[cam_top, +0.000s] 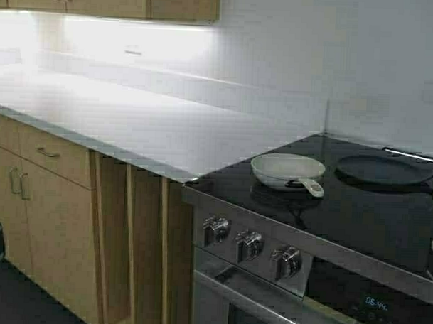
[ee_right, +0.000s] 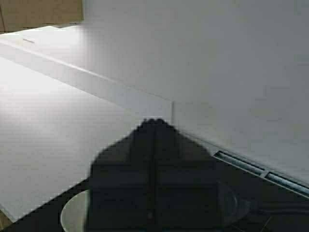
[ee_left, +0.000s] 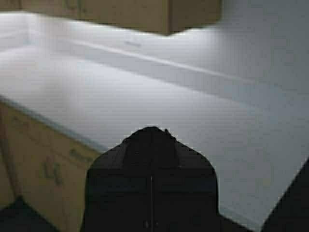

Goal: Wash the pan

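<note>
Left end effector point(ee_left: 151, 140) shows in its own wrist view as a dark wedge with its two fingers pressed together along a thin seam, closed on nothing, held back in front of the white bench point(ee_left: 159, 111); it does not appear in the high view. At the far left of the high view, wooden cabinets point(cam_top: 42, 174) with drawers and metal handles run beneath the bench point(cam_top: 132, 120), and upper cabinets point(cam_top: 108, 0) hang above a lit backsplash. Next come narrow open vertical slots in the wood, just beside the stove. Three metal knobs point(cam_top: 249, 245) sit in a row on the stove's front panel, with a small lit display point(cam_top: 376, 303) lower down to their right. On the black glass cooktop point(cam_top: 357, 209), the pan point(cam_top: 287, 169) rests upright near the bench edge, its short handle pointing toward the front and right. Just beside it, further right, a flat black griddle point(cam_top: 385, 168) lies on the cooktop, apart from the pan. Right end effector point(ee_right: 154, 124) likewise shows only in its wrist view, its fingers shut together and holding nothing, held back in front of the stove, with the pan's pale rim peeking out only to the left of it.
</note>
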